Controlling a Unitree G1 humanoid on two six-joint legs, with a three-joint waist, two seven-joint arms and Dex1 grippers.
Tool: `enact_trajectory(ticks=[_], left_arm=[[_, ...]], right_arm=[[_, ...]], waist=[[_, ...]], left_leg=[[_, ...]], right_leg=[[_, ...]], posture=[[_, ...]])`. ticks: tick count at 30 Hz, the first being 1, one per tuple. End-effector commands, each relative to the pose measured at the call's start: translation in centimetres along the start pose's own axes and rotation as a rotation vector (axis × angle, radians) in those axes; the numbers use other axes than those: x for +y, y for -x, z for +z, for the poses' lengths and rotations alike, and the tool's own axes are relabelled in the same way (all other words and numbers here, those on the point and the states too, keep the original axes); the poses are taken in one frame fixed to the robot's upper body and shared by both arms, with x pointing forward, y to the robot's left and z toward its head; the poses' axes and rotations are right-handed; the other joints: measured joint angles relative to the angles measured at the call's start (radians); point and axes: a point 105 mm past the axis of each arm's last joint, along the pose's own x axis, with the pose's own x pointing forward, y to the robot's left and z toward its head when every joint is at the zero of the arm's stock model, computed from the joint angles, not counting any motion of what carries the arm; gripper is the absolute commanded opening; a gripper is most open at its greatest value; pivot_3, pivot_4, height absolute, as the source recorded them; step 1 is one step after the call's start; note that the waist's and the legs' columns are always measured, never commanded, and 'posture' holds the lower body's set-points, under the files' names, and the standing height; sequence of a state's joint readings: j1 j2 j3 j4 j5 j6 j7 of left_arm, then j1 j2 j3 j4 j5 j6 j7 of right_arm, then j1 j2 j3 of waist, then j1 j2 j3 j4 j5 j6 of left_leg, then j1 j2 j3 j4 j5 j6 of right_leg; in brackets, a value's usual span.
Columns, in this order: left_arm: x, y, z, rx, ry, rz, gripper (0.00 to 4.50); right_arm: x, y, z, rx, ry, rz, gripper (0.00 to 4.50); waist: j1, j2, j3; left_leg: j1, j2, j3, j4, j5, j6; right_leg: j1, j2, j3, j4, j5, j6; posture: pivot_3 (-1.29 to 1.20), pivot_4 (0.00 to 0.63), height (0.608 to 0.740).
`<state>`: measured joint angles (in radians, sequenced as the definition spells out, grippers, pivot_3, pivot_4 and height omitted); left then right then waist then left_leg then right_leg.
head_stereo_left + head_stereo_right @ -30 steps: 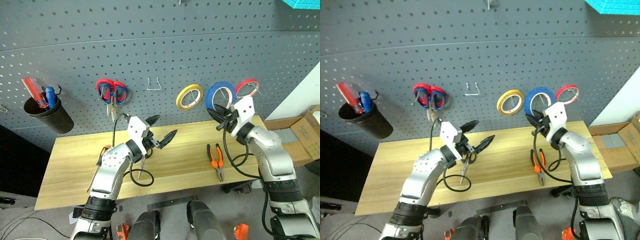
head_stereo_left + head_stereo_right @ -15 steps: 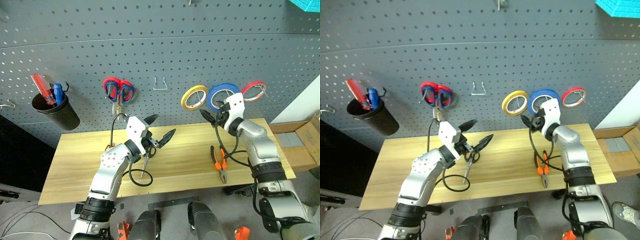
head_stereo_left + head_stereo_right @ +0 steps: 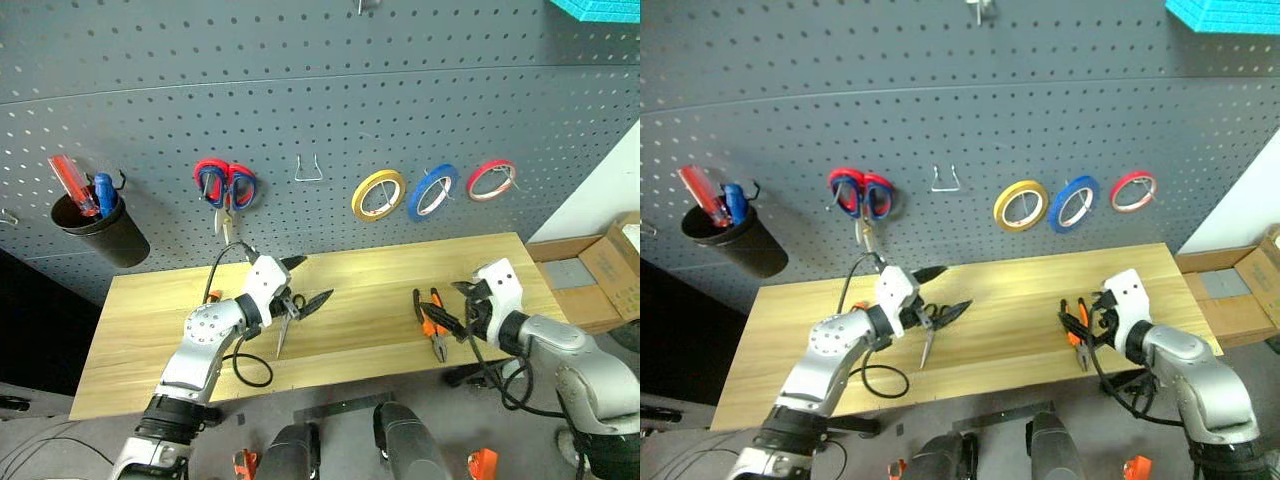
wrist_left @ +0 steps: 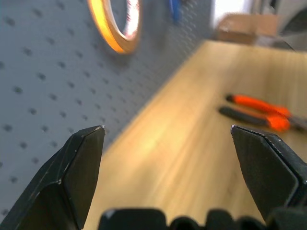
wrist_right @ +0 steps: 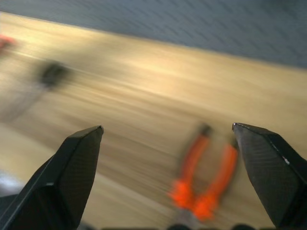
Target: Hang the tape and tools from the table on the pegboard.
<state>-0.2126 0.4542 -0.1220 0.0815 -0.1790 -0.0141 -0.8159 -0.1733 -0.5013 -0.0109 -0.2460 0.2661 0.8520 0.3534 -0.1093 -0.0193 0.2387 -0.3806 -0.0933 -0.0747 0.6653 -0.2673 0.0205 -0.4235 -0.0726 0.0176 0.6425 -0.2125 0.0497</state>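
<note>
Grippers both stand with fingers apart, holding nothing: left gripper [image 3: 303, 283] at centre frame over the black scissors [image 3: 283, 318], right gripper [image 3: 462, 310] lower right beside the orange-and-black pliers [image 3: 431, 324] on the table [image 3: 370, 280]. Blue tape [image 3: 431, 193] hangs on the pegboard [image 3: 300, 80], between yellow tape [image 3: 379, 194] and red tape [image 3: 491, 179].

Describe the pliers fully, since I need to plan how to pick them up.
The pliers have orange-and-black handles and dark metal jaws. They lie flat on the light wooden table near its right end, jaws toward the front edge, handles slightly spread toward the pegboard. The open right gripper hovers just beside them; contact cannot be told.
</note>
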Motion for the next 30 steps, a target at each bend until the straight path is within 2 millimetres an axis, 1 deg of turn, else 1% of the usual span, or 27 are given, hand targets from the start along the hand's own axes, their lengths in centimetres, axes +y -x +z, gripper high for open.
enact_trajectory(ticks=[1, 2, 4, 6, 7, 9, 13, 16, 18, 22, 28, 30], left_arm=[[0.2, 0.5, 1.3, -0.039, -0.030, -0.001, 4.50], [0.0, 0.7, 1.4, -0.040, -0.019, -0.010, 4.50], [-1.2, 1.2, 1.4, -0.030, -0.009, -0.075, 4.50], [-2.5, 1.9, 0.9, 0.011, -0.020, -0.135, 4.50], [-2.7, 2.3, 0.6, 0.030, -0.034, -0.146, 4.50], [-2.5, 2.7, 0.5, 0.036, -0.016, -0.127, 4.50], [-2.3, 3.2, 1.5, 0.003, 0.016, -0.121, 4.50], [-2.3, 3.4, 2.7, -0.031, 0.037, -0.124, 4.50], [-2.4, 3.5, 3.1, -0.028, 0.040, -0.141, 4.50], [-2.3, 3.9, 3.2, -0.010, 0.040, -0.150, 4.50], [-2.4, 4.4, 3.2, 0.003, 0.044, -0.125, 4.50], [-2.5, 4.4, 3.2, 0.006, 0.047, -0.121, 4.50]], right_arm=[[-1.3, -0.8, -0.7, 0.081, -0.029, -0.123, 4.48], [-1.2, -1.0, -0.8, 0.097, -0.043, -0.129, 4.48], [-1.5, -1.2, -1.5, 0.157, -0.068, -0.167, 4.48], [-1.3, -1.3, -1.8, 0.181, -0.102, -0.163, 4.48], [-1.1, -1.2, -1.8, 0.186, -0.109, -0.153, 4.48], [-0.7, -1.2, -2.2, 0.218, -0.121, -0.130, 4.48], [-0.3, -1.4, -3.3, 0.284, -0.135, -0.118, 4.48], [-0.3, -2.1, -3.5, 0.287, -0.138, -0.111, 4.48], [-0.7, -2.7, -3.8, 0.297, -0.144, -0.121, 4.48], [-0.8, -3.7, -4.2, 0.306, -0.152, -0.117, 4.48], [-0.5, -4.9, -5.5, 0.358, -0.166, -0.108, 4.48], [-0.7, -5.2, -5.8, 0.372, -0.170, -0.122, 4.12]], waist=[[0.004, 0.000, 0.001], [0.008, 0.000, 0.001], [0.013, 0.000, 0.002], [0.018, 0.000, 0.003], [0.020, 0.001, 0.003], [0.023, 0.000, 0.006], [0.025, -0.001, 0.013], [0.025, -0.003, 0.022], [0.025, -0.002, 0.025], [0.025, -0.003, 0.028], [0.027, -0.003, 0.029], [0.027, -0.003, 0.029]], left_leg=[[-0.001, 0.000, 0.000, 0.000, 0.000, 0.000], [-0.002, 0.000, -0.001, 0.000, 0.000, 0.000], [-0.002, 0.001, -0.005, -0.001, 0.000, 0.000], [-0.003, 0.001, -0.005, -0.003, 0.000, 0.000], [-0.003, 0.001, -0.006, -0.004, -0.001, 0.000], [-0.003, 0.001, -0.006, -0.004, -0.002, 0.001], [-0.004, 0.001, -0.007, -0.003, -0.002, 0.002], [-0.003, 0.001, -0.007, -0.003, -0.002, 0.002], [-0.003, 0.001, -0.006, -0.003, -0.002, 0.002], [-0.003, 0.001, -0.007, -0.004, -0.002, 0.002], [-0.003, 0.001, -0.007, -0.004, -0.002, 0.001], [-0.003, 0.001, -0.008, -0.004, -0.002, 0.001]], right_leg=[[-0.001, 0.000, 0.000, 0.000, 0.000, 0.000], [-0.002, 0.000, 0.000, 0.001, 0.000, 0.000], [-0.002, 0.000, -0.001, 0.001, 0.000, -0.001], [-0.002, 0.000, -0.001, 0.001, -0.001, -0.002], [-0.003, 0.000, -0.001, 0.001, -0.002, -0.004], [-0.003, 0.000, -0.001, 0.000, -0.003, -0.005], [-0.002, 0.000, -0.002, 0.000, -0.004, -0.005], [-0.002, 0.000, -0.002, 0.000, -0.005, -0.003], [-0.002, 0.000, -0.002, 0.000, -0.005, -0.003], [-0.003, 0.000, -0.003, 0.001, -0.004, -0.004], [-0.002, 0.000, -0.003, 0.000, -0.004, -0.004], [-0.002, 0.000, -0.003, 0.000, -0.004, -0.004]], posture=[[-0.19, 0.254, 0.740], [-0.19, 0.259, 0.740], [-0.18, 0.269, 0.740], [-0.17, 0.277, 0.740], [-0.16, 0.281, 0.740], [-0.16, 0.291, 0.740], [-0.15, 0.298, 0.740], [-0.13, 0.304, 0.740], [-0.13, 0.304, 0.740], [-0.10, 0.301, 0.740], [-0.07, 0.294, 0.740], [-0.07, 0.292, 0.740]])
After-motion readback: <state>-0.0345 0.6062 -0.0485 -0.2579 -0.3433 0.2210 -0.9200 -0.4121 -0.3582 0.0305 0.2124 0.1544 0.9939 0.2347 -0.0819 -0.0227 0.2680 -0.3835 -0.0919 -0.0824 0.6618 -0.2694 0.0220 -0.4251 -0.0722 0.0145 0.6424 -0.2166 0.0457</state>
